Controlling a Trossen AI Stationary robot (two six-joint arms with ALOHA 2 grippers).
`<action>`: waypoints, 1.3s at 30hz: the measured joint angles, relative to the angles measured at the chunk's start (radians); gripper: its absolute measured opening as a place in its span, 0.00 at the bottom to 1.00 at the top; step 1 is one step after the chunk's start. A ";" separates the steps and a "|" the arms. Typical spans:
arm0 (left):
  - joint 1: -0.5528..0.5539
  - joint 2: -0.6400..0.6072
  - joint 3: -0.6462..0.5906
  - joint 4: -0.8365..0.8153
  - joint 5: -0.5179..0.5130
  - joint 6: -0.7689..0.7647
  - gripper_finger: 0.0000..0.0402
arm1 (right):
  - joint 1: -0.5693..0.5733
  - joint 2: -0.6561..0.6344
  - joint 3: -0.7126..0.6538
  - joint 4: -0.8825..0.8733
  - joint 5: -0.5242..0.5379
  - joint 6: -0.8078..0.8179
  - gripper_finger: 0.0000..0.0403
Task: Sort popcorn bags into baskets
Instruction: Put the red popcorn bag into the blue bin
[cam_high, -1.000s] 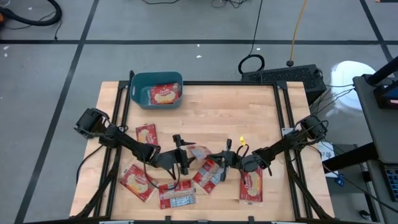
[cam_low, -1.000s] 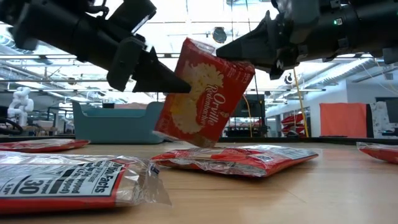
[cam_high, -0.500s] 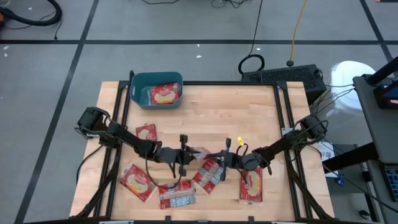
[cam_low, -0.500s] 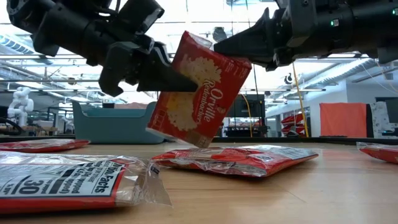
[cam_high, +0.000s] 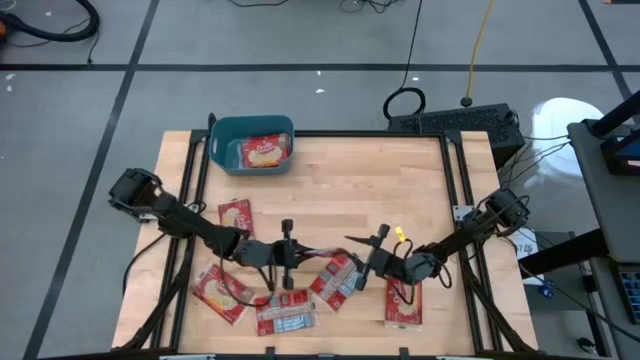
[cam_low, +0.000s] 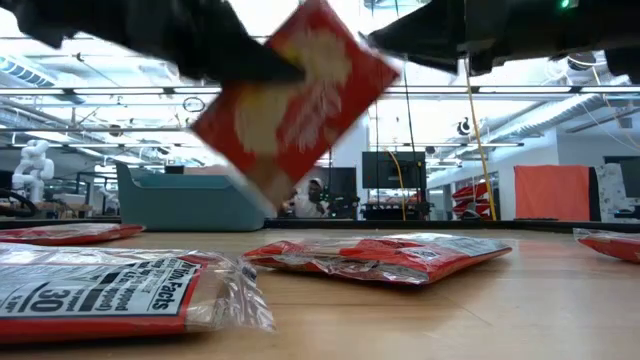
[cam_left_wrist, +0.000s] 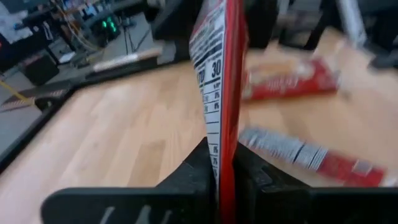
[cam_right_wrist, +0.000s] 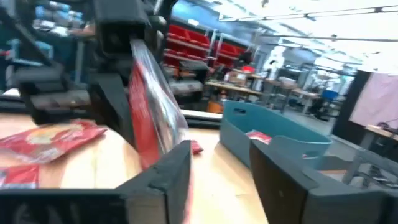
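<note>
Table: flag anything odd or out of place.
One bag hangs tilted in the air mid-table, pinched on edge by the left gripper, with the open right gripper beside it. Other bags lie scattered, some face down. One bag sits in the basket.

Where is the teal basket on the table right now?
In the high view the teal basket sits at the table's far left corner, beyond both arms, with one popcorn bag inside it.

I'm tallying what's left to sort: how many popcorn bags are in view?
7. One bag in the basket, one in the left gripper, one beyond the left arm, four along the table's arm side. The basket may hide more.
</note>
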 joint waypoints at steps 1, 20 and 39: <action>-0.010 -0.026 0.000 -0.010 0.000 -0.004 0.06 | 0.008 0.000 0.000 0.017 0.018 -0.013 0.41; -0.091 -0.275 0.000 0.357 0.110 0.218 0.05 | -0.072 0.000 0.000 0.079 -0.413 0.149 0.50; -0.034 -0.033 0.001 0.789 0.287 0.278 0.06 | -0.099 0.077 0.192 0.121 -0.536 0.064 0.50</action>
